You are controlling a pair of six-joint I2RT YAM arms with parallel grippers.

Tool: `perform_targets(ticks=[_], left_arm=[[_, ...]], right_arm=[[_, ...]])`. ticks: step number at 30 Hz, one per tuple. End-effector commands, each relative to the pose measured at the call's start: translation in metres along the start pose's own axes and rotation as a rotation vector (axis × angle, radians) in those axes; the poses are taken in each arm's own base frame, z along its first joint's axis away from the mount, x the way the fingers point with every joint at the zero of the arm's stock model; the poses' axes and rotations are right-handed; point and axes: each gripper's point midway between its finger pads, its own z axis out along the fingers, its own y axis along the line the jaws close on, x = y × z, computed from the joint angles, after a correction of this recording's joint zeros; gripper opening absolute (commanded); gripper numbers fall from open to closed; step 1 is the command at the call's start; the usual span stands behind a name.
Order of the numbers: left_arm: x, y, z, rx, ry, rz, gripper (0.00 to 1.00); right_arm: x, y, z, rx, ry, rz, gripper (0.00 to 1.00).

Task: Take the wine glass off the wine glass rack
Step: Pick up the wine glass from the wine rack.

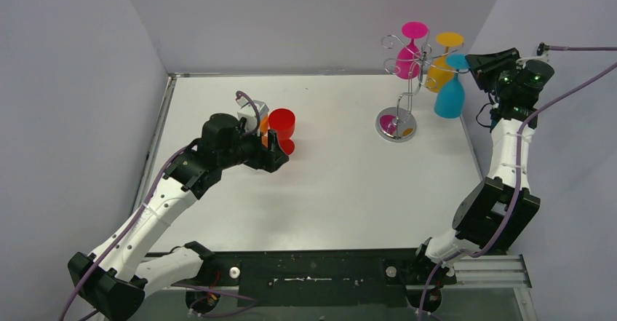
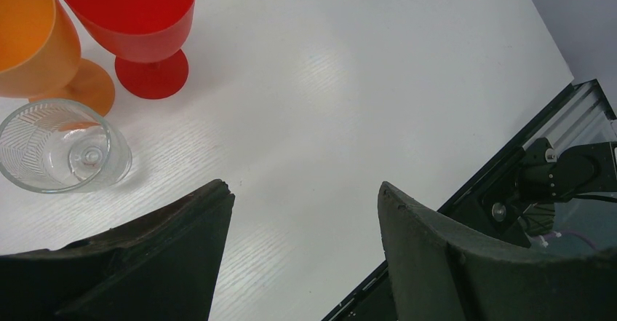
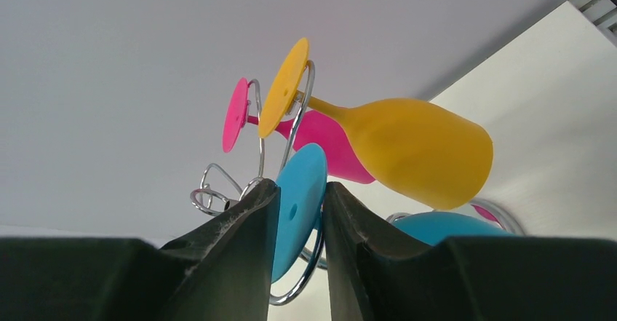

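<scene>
The silver wire wine glass rack (image 1: 412,88) stands at the back right on its round disc base. A pink glass (image 1: 409,57), a yellow glass (image 1: 439,71) and a blue wine glass (image 1: 450,99) hang upside down from its curled arms. My right gripper (image 1: 471,65) is closing on the blue glass's round foot (image 3: 302,204), one finger on each face; the foot still sits in a wire hook (image 3: 218,183). The blue bowl (image 3: 444,226) hangs below. My left gripper (image 1: 275,153) is open and empty above the table (image 2: 305,190).
A red goblet (image 1: 282,124), an orange goblet (image 2: 36,44) and a clear glass (image 2: 62,146) stand upright on the white table just beyond my left gripper. The right wall is close behind my right arm. The yellow glass (image 3: 415,150) and pink glass (image 3: 327,150) hang right beside the blue one.
</scene>
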Motion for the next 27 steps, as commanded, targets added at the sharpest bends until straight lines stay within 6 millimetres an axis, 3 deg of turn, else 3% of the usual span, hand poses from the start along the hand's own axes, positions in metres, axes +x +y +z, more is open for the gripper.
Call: perform_targets(ticks=[1, 12, 18, 27], left_arm=[[-0.016, -0.011, -0.006, 0.046, -0.045, 0.003, 0.70], [-0.016, -0.012, -0.004, 0.053, -0.042, 0.000, 0.70], [-0.014, -0.011, -0.004, 0.046, -0.037, -0.001, 0.70], [-0.011, -0.009, -0.004, 0.039, -0.030, 0.006, 0.70]], right_arm=[[-0.021, 0.015, 0.002, -0.027, -0.058, -0.046, 0.28], [-0.020, 0.019, -0.001, -0.037, -0.049, -0.050, 0.03], [-0.011, 0.044, -0.015, -0.159, -0.047, 0.062, 0.00], [-0.015, 0.049, -0.033, -0.165, -0.102, 0.125, 0.00]])
